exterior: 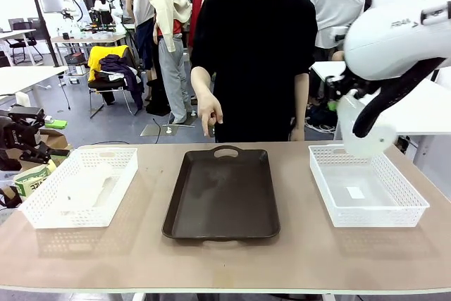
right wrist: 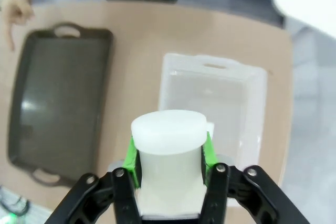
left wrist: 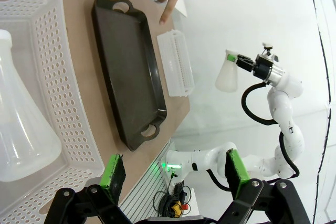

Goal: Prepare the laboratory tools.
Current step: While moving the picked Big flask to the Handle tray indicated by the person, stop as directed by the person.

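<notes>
One frosted-white conical flask (exterior: 364, 130) hangs in the air above the right white mesh basket (exterior: 366, 187). My right gripper (right wrist: 169, 156) is shut on the neck of this flask (right wrist: 168, 145), green pads on both sides. The second flask (left wrist: 21, 129) lies on its side in the left mesh basket (exterior: 81, 187), where it shows only as a faint translucent shape (exterior: 86, 189). My left gripper (left wrist: 175, 170) stands open off the table's left edge, with nothing between its fingers. In the front view the left gripper (exterior: 25, 130) sits about mid-height at the far left.
A dark brown tray (exterior: 222, 192) with handles lies between the two baskets. The person stands at the far side, one hand (exterior: 210, 114) pointing down towards the tray's far end. Bare table runs along the front edge.
</notes>
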Robot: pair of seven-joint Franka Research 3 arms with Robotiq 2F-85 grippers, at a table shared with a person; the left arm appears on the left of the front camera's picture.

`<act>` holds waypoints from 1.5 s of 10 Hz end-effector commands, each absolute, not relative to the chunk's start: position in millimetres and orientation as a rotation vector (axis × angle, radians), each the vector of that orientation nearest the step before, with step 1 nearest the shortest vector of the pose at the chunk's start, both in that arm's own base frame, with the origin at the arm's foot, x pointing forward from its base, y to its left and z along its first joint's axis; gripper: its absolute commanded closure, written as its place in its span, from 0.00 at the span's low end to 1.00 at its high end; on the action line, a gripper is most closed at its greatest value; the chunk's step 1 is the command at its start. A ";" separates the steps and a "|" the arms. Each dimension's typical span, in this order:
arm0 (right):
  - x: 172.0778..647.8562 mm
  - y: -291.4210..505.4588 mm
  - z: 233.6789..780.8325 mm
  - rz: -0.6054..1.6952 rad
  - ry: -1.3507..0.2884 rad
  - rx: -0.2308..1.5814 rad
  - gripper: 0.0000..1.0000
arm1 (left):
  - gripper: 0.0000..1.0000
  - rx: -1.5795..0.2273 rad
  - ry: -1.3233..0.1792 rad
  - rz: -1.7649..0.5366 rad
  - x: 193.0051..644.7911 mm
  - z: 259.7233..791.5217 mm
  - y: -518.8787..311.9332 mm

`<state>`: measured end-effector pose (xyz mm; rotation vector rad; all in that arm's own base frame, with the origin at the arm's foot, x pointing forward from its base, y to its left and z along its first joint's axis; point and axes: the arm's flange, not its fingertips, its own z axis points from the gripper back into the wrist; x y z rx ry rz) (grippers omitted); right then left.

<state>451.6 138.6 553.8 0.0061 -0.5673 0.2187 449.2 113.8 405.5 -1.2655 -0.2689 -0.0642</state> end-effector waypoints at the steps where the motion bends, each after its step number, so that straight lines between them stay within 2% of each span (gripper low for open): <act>1: 478.3 182.2 555.4 0.446 -0.653 0.001 1.00 | 0.00 -1.265 -0.274 -0.063 448.2 406.9 115.0; 3: 484.0 233.7 565.4 0.618 -0.745 0.006 1.00 | 0.00 -1.265 -0.274 -0.063 448.2 406.9 115.0; 9: 491.2 354.0 555.9 0.861 -0.731 -0.053 1.00 | 0.00 -1.265 -0.274 -0.063 448.2 406.9 115.0; 12: 516.5 415.3 511.4 0.971 -0.636 -0.119 1.00 | 0.00 -1.265 -0.274 -0.063 448.2 406.9 115.0; 15: 541.9 438.9 466.8 0.990 -0.551 -0.077 1.00 | 0.00 -1.265 -0.274 -0.063 448.2 406.9 115.0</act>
